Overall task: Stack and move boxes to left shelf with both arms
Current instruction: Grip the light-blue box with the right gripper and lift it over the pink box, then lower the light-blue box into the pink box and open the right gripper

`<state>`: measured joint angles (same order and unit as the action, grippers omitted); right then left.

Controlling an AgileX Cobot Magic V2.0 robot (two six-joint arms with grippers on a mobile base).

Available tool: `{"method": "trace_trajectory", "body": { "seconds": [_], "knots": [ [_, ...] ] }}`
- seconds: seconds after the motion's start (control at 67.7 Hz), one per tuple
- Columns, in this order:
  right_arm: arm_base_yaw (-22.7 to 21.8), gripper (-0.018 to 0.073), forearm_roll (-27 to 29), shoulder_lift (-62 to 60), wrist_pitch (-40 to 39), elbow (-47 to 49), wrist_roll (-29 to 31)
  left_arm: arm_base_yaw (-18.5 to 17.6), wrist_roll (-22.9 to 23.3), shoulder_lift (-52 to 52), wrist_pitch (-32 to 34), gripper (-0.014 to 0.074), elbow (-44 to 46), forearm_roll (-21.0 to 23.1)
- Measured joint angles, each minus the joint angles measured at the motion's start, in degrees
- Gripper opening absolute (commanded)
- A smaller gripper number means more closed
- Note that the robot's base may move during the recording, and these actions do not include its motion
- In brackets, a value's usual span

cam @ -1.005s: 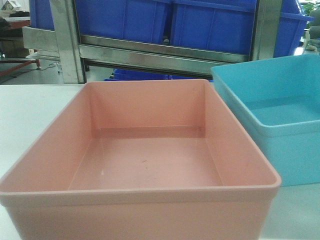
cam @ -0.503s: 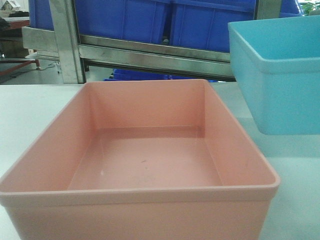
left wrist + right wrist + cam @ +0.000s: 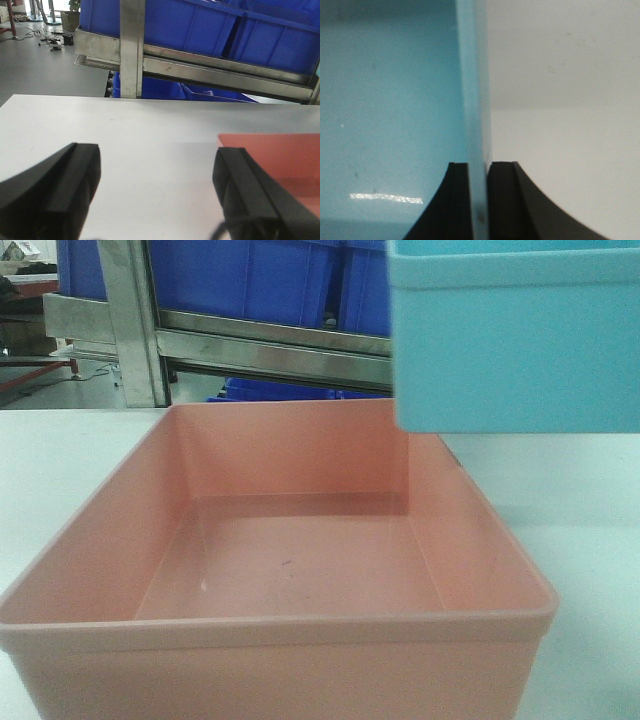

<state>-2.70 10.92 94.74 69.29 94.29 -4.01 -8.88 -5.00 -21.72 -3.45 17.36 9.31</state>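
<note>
The blue box [image 3: 515, 340] has risen off the desk [image 3: 590, 540] and swung left, now hanging above the far right corner of the pink box [image 3: 290, 570]; stacking looks near. The right hand [image 3: 479, 172] pinches its wall; the left hand [image 3: 156, 175] gapes empty.

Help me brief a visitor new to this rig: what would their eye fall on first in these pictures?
The salmon pink box fills the front view, empty on the white table. The light blue box hangs clear of the table at upper right, one wall pinched by the right gripper. The left gripper is open, well above the table.
</note>
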Motion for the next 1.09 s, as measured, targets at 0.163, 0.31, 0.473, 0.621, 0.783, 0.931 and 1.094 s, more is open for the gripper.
{"method": "trace_trajectory", "body": {
  "seconds": [0.163, 0.31, 0.473, 0.621, 0.783, 0.931, 1.094],
  "knots": [
    [6.32, 0.0055, 0.31, -0.14, 0.00, -1.77, -3.90, 0.00, 0.00, 0.00, 0.00, 0.0384, 0.00, 0.00],
    [12.16, 0.0055, 0.31, -0.14, 0.00, -3.35, -7.84, 0.00, 0.00, 0.00, 0.00, 0.0384, 0.00, 0.00],
    [18.25, 0.0055, 0.31, -0.18, 0.00, -4.33, -11.97, 0.00, 0.00, 0.00, 0.00, 0.0384, 0.00, 0.00],
    [23.03, 0.0055, 0.05, -1.49, 0.00, -6.93, -16.13, 0.00, 0.00, 0.00, 0.00, 0.0384, 0.00, 0.00],
    [26.40, 0.0055, -0.30, -3.81, -0.22, -10.58, -19.55, 0.00, 0.00, 0.00, 0.00, 0.0384, 0.00, 0.00],
    [27.63, 0.0055, -0.79, -4.61, -0.70, -12.41, -20.44, 0.00, 0.00, 0.00, 0.00, 0.0384, 0.00, 0.00],
    [28.96, 0.0055, -1.26, -4.60, -3.06, -12.96, -21.37, 0.00, 0.00, 0.00, 0.00, 0.0384, 0.00, 0.00]
  ]
}}
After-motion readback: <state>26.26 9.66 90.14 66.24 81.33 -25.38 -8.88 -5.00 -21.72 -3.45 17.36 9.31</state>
